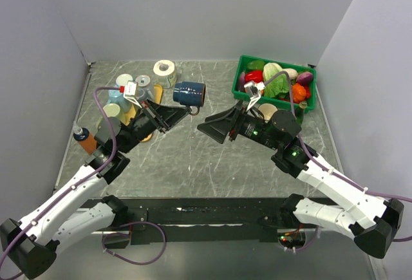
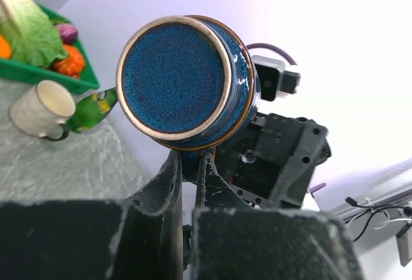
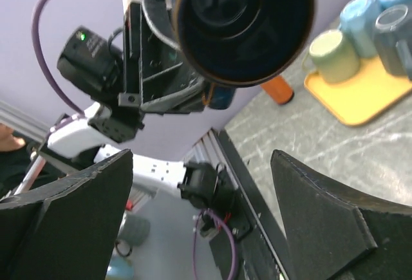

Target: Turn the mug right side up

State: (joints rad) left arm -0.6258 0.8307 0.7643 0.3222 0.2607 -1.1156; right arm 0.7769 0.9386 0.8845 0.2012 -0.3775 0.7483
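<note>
A dark blue glazed mug (image 1: 188, 93) with a brown rim is held in the air on its side, its mouth toward the right. My left gripper (image 1: 178, 111) is shut on its handle; the left wrist view shows the mug's speckled blue base (image 2: 172, 77) just above my closed fingers (image 2: 164, 180). My right gripper (image 1: 207, 127) is open and empty, a little right of and below the mug. The right wrist view looks into the mug's dark mouth (image 3: 243, 19) above my spread fingers (image 3: 77, 212).
A yellow tray (image 1: 143, 109) with several pale mugs lies at the back left, with a paper roll beside it. An orange bottle (image 1: 84, 140) stands at the left. A green crate (image 1: 273, 87) of toy vegetables and a white mug (image 2: 40, 107) are at the back right.
</note>
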